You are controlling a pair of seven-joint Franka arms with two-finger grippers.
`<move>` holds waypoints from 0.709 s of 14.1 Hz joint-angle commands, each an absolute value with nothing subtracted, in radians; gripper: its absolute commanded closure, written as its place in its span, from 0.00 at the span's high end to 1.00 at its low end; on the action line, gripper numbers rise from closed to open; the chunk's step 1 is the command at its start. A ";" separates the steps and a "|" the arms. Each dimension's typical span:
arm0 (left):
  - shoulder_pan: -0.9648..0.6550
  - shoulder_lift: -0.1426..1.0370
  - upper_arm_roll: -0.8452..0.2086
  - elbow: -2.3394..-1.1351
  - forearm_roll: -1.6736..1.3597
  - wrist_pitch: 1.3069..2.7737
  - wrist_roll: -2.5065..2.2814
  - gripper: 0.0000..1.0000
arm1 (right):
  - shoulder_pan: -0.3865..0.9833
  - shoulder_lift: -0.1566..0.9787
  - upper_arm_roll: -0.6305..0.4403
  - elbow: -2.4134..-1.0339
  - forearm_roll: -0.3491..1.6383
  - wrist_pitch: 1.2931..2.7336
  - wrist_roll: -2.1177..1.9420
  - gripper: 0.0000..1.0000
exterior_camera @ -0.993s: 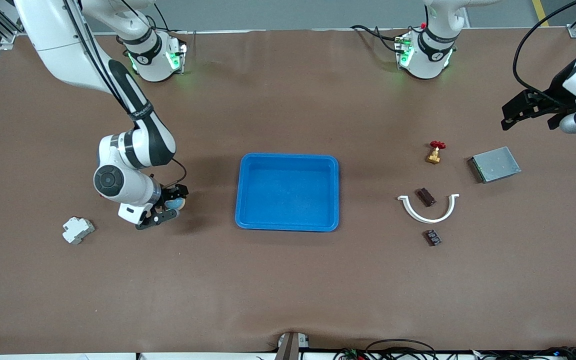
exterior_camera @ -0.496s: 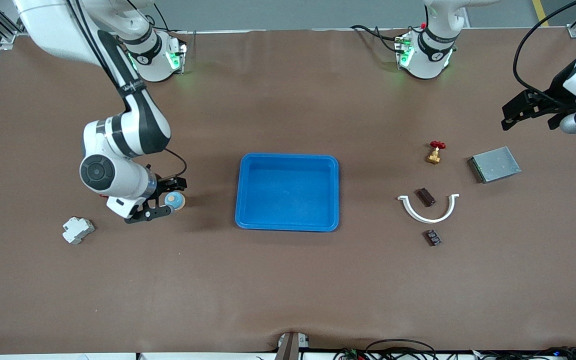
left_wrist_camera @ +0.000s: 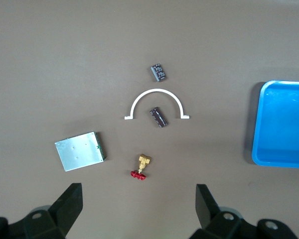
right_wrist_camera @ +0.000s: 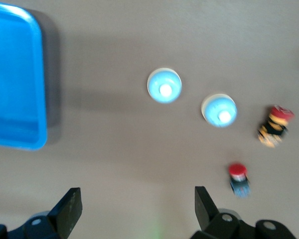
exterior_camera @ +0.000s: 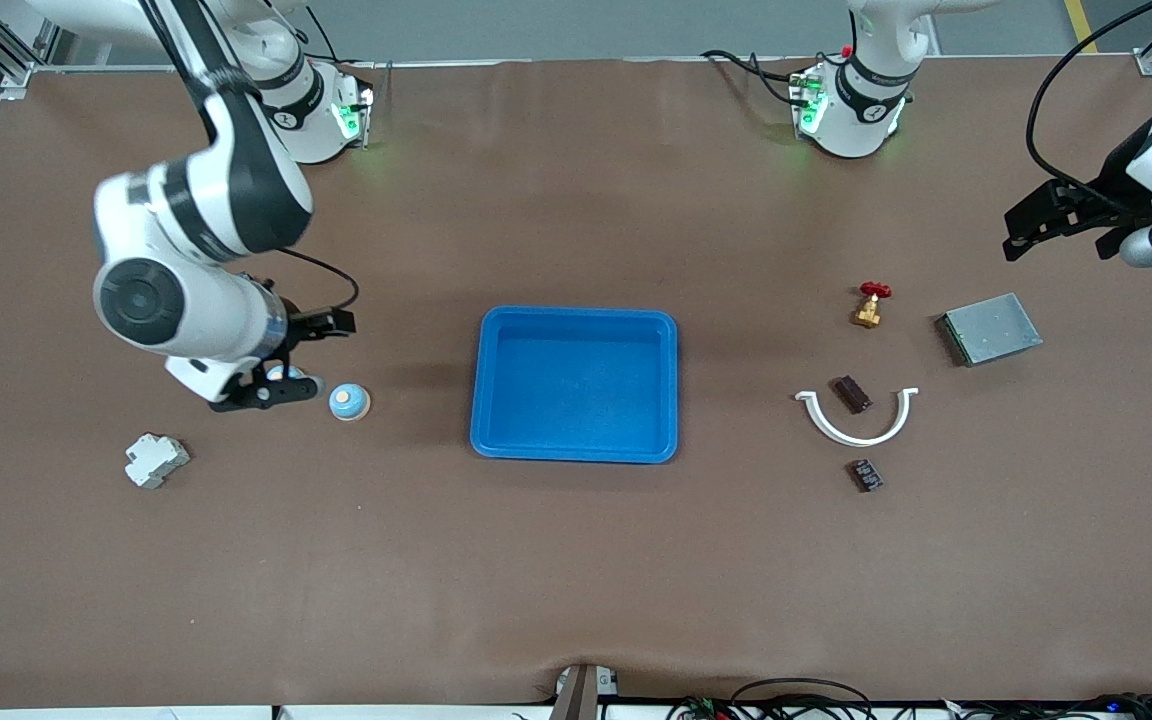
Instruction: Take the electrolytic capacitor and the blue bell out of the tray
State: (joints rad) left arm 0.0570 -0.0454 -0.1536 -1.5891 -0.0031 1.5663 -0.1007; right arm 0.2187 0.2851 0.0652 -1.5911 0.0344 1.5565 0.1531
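Observation:
A light blue bell (exterior_camera: 348, 402) stands on the table between the blue tray (exterior_camera: 576, 448) and my right gripper (exterior_camera: 298, 358). That gripper hangs open and empty beside and above it. In the right wrist view this bell (right_wrist_camera: 164, 85) has a second bell (right_wrist_camera: 219, 110) next to it, and the right gripper (right_wrist_camera: 137, 209) holds nothing. Two dark capacitors lie toward the left arm's end: one (exterior_camera: 852, 393) inside a white arc (exterior_camera: 856, 428), the other (exterior_camera: 866, 475) nearer the camera. My left gripper (exterior_camera: 1021, 235) waits open in the air at that end; its wrist view (left_wrist_camera: 138, 209) shows both capacitors (left_wrist_camera: 158, 117) (left_wrist_camera: 159, 72).
A brass valve with a red handle (exterior_camera: 870, 305) and a grey metal box (exterior_camera: 991, 328) lie beside the capacitors. A white breaker (exterior_camera: 155, 460) sits toward the right arm's end. Two red-topped buttons (right_wrist_camera: 274, 127) (right_wrist_camera: 238, 179) lie near the bells.
My right gripper has risen and drawn away from the bell toward its own end of the table. The bell stays standing where it was. The left arm has not moved.

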 commanded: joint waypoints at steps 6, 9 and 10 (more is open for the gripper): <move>0.060 -0.029 -0.160 -1.562 0.020 1.543 -0.087 1.00 | 0.155 0.273 0.064 -1.309 0.020 1.275 0.172 1.00; 0.058 -0.028 -0.160 -1.562 0.020 1.543 -0.090 1.00 | 0.106 0.236 0.066 -1.308 0.023 1.278 0.170 1.00; 0.058 -0.028 -0.160 -1.562 0.020 1.543 -0.092 1.00 | 0.088 0.221 0.066 -1.313 0.025 1.285 0.170 1.00</move>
